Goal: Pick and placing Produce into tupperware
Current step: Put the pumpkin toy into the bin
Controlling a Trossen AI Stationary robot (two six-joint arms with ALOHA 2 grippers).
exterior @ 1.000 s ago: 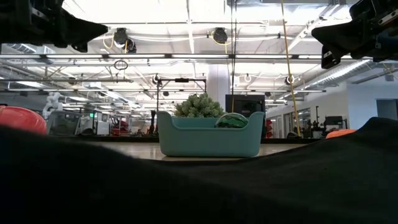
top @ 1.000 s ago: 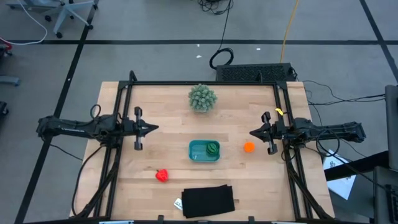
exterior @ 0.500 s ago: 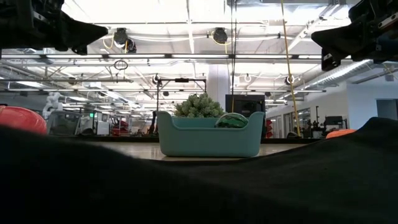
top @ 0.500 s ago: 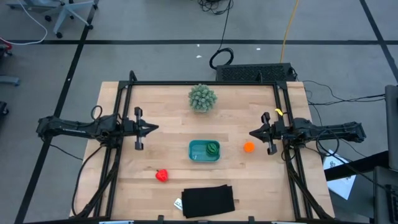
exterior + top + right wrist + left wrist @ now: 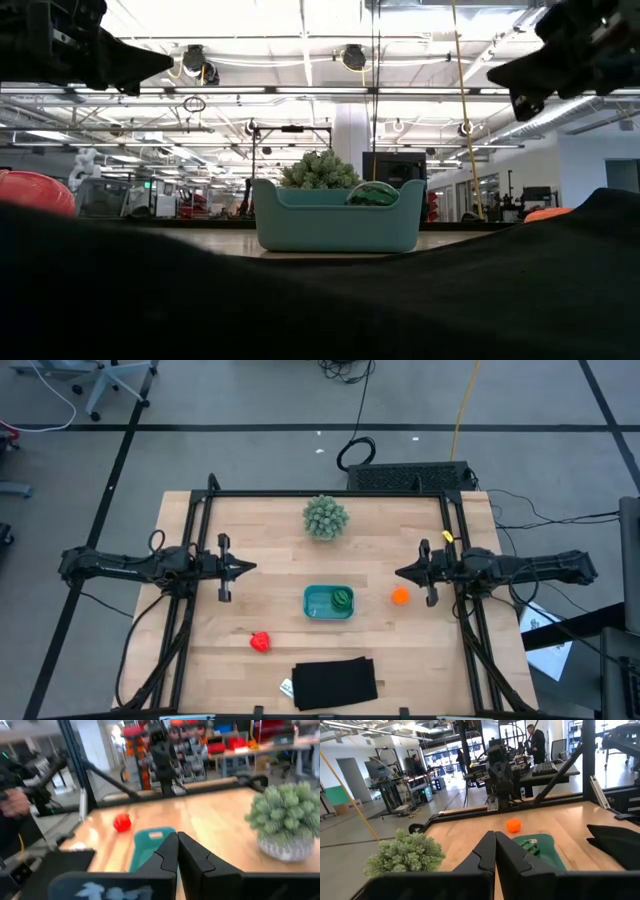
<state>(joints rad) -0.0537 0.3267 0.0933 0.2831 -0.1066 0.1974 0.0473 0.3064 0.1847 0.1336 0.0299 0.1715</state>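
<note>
striped piece [image 5: 343,599] inside tub [image 5: 316,606], top-down only

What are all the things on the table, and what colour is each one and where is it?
Tub: one, teal-blue, middle of the table.
Striped ball: one, dark green, inside the tub at its right end.
Orange ball: one, orange, on the table right of the tub, just in front of the right gripper.
Lumpy piece: one, red, on the table near the front, left of the tub.
Spiky ball: one, pale green, at the back of the table.
Flat rectangle: one, black, at the front edge.
Left gripper: one, dark, shut and empty, over the left side.
Right gripper: one, dark, shut and empty, over the right side.
</note>
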